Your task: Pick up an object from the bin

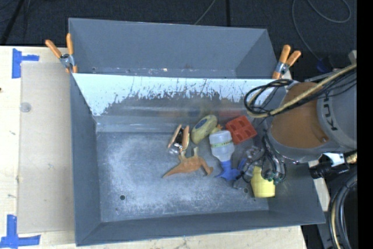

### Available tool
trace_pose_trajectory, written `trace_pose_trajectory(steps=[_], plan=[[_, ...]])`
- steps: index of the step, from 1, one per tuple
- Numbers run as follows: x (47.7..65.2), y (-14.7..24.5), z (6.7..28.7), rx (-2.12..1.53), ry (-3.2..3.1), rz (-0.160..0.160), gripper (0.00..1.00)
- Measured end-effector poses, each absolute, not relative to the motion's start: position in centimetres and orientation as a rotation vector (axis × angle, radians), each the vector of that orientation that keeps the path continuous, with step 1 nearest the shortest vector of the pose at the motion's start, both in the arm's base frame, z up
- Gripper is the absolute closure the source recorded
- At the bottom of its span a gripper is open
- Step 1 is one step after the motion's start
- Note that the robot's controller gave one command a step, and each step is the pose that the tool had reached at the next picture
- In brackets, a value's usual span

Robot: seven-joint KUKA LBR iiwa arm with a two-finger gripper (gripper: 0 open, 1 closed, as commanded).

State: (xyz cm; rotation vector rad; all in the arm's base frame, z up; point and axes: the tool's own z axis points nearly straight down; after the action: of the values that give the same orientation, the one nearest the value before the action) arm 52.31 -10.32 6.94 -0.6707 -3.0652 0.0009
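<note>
Low at 4 o'clock in the bin (pixel 169 55): the gripper (pixel 262 169), wide or narrow impossible to tell. Just at its 6 o'clock, touching or nearly so, a small yellow cylinder (pixel 263 186). At 9 o'clock a blue scrap (pixel 229 172); at 10 o'clock a white bottle (pixel 221 146).

The arm (pixel 344 111) is a rounded grey shell with dark lettering, "KU" readable. An orange-brown domed cover (pixel 297 125) caps the wrist. Black cables (pixel 262 96) loop over it, beside 1 tan hose (pixel 315 87). The gripper (pixel 263 165) is dark metal.
</note>
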Motion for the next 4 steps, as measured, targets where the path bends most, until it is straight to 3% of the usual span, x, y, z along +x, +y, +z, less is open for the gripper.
trace_pose_trajectory(steps=[1, 2, 3, 4], plan=[[52.3, -10.3, 6.9, -0.670, -3.065, 0.001, 1.00], [52.0, -10.0, 10.3, -0.686, -3.055, 0.000, 1.00], [52.6, -10.8, 16.2, -0.702, -3.052, 0.001, 1.00], [53.1, -10.6, 19.6, -0.721, -3.055, 0.000, 1.00]])
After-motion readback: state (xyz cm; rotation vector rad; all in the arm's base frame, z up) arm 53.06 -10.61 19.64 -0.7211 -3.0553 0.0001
